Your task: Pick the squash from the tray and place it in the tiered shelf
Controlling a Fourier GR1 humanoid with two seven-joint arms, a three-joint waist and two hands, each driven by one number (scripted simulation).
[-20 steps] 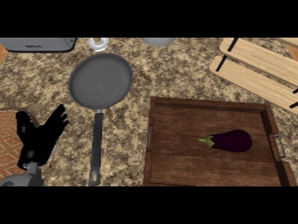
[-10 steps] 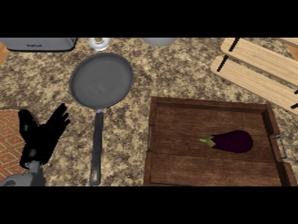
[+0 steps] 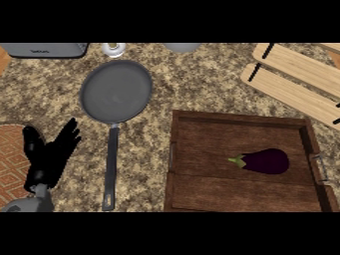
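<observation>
Head view: eggplant (image 3: 265, 161) inside wooden tray (image 3: 202, 199); pan (image 3: 115, 92) beside.

left hand (image 3: 49, 158): matte black, slender fingers and thumb; grey rounded forearm (image 3: 27, 203) below.

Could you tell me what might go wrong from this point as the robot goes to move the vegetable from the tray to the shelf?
The task says squash, but the tray holds a purple eggplant; the robot may not match it. The only hand showing is the left hand, open at the far left, with the frying pan between it and the tray, so a reach across could knock the pan. The slatted shelf might let the eggplant roll.
</observation>
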